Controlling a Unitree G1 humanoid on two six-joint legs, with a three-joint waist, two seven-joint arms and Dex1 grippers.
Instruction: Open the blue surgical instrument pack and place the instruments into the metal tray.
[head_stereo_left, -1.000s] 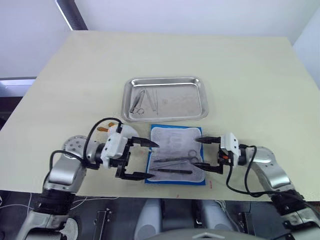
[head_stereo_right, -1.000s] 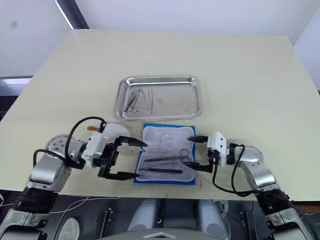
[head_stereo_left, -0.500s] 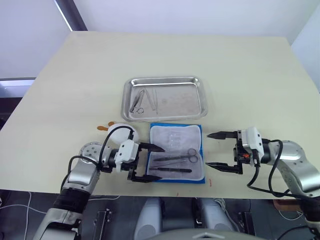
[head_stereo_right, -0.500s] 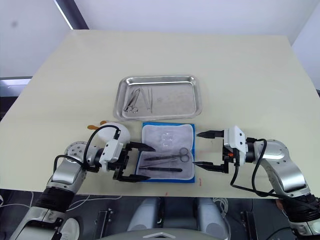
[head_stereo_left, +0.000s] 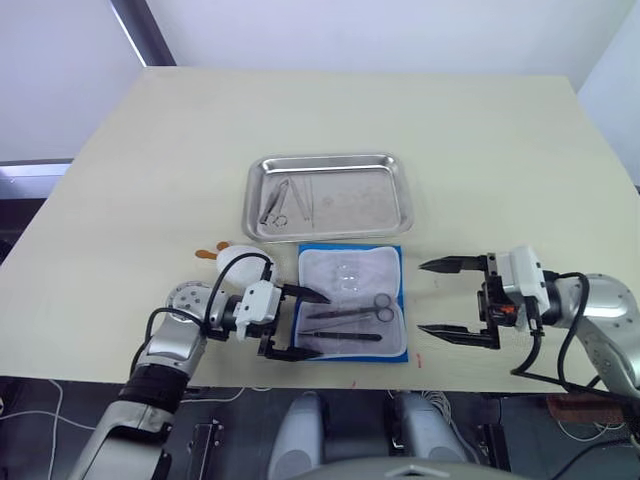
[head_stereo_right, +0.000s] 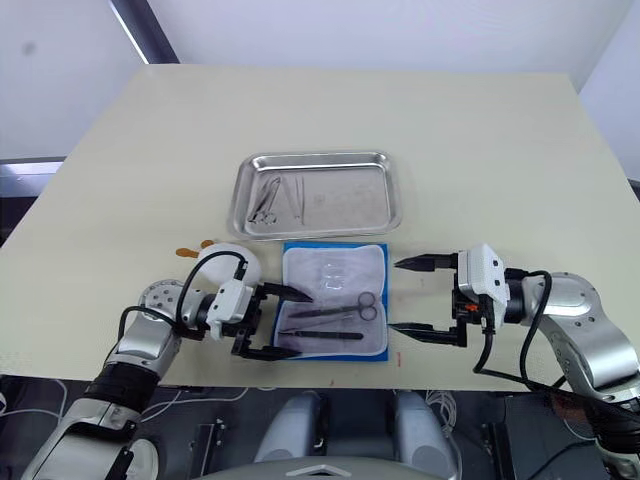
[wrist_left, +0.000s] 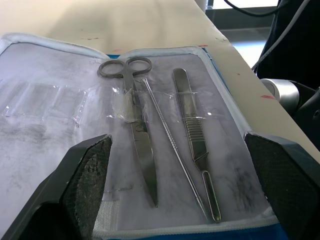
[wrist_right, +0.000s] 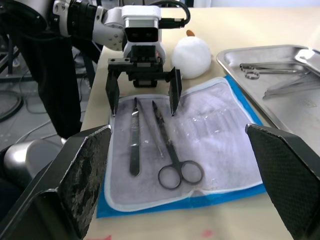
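Tabletop: scissors (head_stereo_left: 350, 314) lengthwise left-right, rings rightward

- Blue surgical instrument pack (head_stereo_left: 352, 315) lies open just before the metal tray (head_stereo_left: 330, 197).
- Left gripper (head_stereo_left: 303, 323) spread at its left edge.
- Right gripper (head_stereo_left: 440, 298) spread, apart to its right.

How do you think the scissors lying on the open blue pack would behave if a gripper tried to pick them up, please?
The scissors are thin bare metal lying flat on the pack's lining, so they look stiff, probably slippery and hard to get fingers under. A clear strap seems to cross them near the pivot, so they may snag and drag the soft pack along.
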